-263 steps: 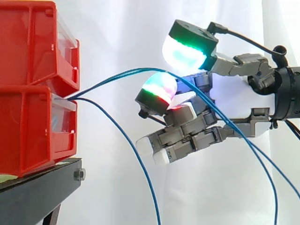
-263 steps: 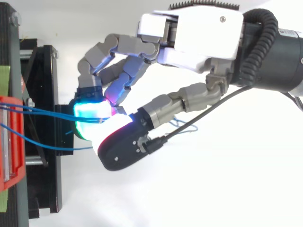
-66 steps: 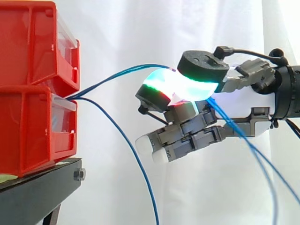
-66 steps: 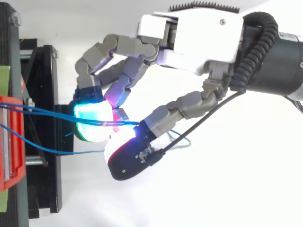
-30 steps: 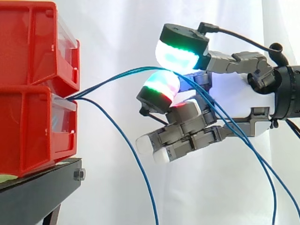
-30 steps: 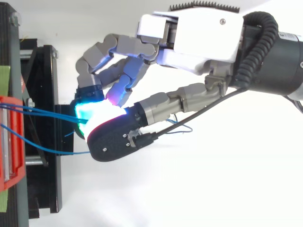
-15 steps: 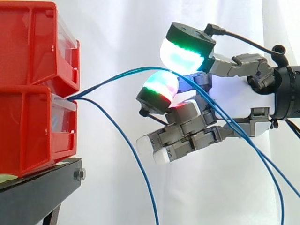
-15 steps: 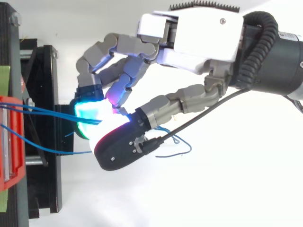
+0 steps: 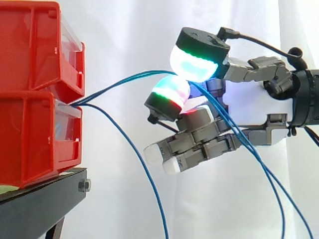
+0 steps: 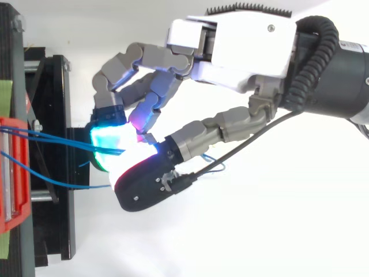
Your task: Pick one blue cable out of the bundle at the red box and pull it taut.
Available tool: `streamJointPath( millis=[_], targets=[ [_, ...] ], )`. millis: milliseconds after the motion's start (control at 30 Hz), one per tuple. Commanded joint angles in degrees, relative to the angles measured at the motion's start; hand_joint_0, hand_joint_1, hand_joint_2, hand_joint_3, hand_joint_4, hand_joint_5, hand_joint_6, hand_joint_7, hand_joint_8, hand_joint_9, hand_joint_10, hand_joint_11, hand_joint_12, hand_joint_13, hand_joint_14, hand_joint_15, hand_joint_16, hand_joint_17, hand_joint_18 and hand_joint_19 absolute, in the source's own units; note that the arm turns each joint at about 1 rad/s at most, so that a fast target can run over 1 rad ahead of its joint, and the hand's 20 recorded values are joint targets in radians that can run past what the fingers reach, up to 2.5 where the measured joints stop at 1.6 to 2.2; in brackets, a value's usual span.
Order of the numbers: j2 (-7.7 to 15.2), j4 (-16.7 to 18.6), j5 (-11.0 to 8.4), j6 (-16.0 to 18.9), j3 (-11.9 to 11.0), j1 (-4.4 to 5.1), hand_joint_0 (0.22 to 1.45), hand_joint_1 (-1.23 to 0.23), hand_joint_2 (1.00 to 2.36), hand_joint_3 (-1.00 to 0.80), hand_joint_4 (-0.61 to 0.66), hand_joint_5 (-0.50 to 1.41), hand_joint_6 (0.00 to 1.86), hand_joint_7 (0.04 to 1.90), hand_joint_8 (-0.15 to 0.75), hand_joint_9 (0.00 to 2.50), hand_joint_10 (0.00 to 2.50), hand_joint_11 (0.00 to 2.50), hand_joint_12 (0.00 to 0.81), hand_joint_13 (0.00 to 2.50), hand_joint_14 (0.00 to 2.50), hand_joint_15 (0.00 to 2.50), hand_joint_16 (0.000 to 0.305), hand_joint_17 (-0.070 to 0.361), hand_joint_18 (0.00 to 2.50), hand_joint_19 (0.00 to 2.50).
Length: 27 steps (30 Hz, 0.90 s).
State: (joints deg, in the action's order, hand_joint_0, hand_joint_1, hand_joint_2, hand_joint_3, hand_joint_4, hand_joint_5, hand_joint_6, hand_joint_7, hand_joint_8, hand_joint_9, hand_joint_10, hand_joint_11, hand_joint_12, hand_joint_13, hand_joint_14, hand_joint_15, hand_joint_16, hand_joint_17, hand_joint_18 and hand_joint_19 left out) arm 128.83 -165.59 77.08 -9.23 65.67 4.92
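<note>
Two stacked red bins (image 9: 30, 59) stand on the left, and blue cables come out between them. Two of the cables (image 9: 119, 82) rise to my hand (image 9: 249, 107) and lie across a curled finger's glowing pad (image 9: 172, 92). The thumb's green-cyan pad (image 9: 192, 62) sits on them from above, so the pair is pinched. Past the pinch they hang slack down to the right. A third blue cable (image 9: 134, 149) droops from the bins to the bottom edge, free of the hand. From above, the hand (image 10: 248, 40) reaches left, its thumb over the two cables (image 10: 52, 138) near the red bin (image 10: 11, 173).
The bins rest on a black stand (image 9: 40, 199), whose frame (image 10: 52, 115) lies just left of the fingertips in the top view. A white curtain hangs behind. The lower fingers are curled with nothing in them.
The thumb pad, lifted off the cables a second ago, has come down onto them against the finger pad. The slack tails behind the hand have swung and hang steeper.
</note>
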Motion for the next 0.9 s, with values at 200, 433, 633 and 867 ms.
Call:
streamJointPath(
  millis=[200, 433, 633, 867],
  targets=[
    [0.02, 0.00, 0.00, 0.00, -0.01, 0.00, 0.78, -0.92, 1.00, -0.50, -0.08, -0.17, 0.90, 1.07, 0.276, 1.03, 0.01, 1.31, 0.342, 0.59, 0.01, 0.30, 0.052, 0.118, 0.53, 0.21],
    [0.02, -0.09, 0.00, 0.00, 0.07, 0.09, 0.49, -0.89, 1.00, -0.50, 0.08, -0.16, 0.90, 1.06, 0.313, 1.05, 0.01, 1.31, 0.371, 0.59, 0.01, 0.33, 0.057, 0.129, 0.50, 0.29],
    [0.02, 0.00, 0.00, 0.00, -0.01, 0.00, 0.43, -0.67, 1.00, -0.50, 0.11, -0.15, 0.89, 1.05, 0.353, 1.10, 0.01, 1.30, 0.404, 0.61, 0.01, 0.33, 0.064, 0.144, 0.52, 0.32],
    [0.02, 0.00, 0.00, 0.09, 0.07, 0.00, 0.60, -0.71, 1.01, -0.29, 0.07, -0.16, 0.89, 1.11, 0.309, 1.09, 0.01, 1.33, 0.358, 0.60, 0.01, 0.36, 0.054, 0.122, 0.48, 0.35]
  ],
)
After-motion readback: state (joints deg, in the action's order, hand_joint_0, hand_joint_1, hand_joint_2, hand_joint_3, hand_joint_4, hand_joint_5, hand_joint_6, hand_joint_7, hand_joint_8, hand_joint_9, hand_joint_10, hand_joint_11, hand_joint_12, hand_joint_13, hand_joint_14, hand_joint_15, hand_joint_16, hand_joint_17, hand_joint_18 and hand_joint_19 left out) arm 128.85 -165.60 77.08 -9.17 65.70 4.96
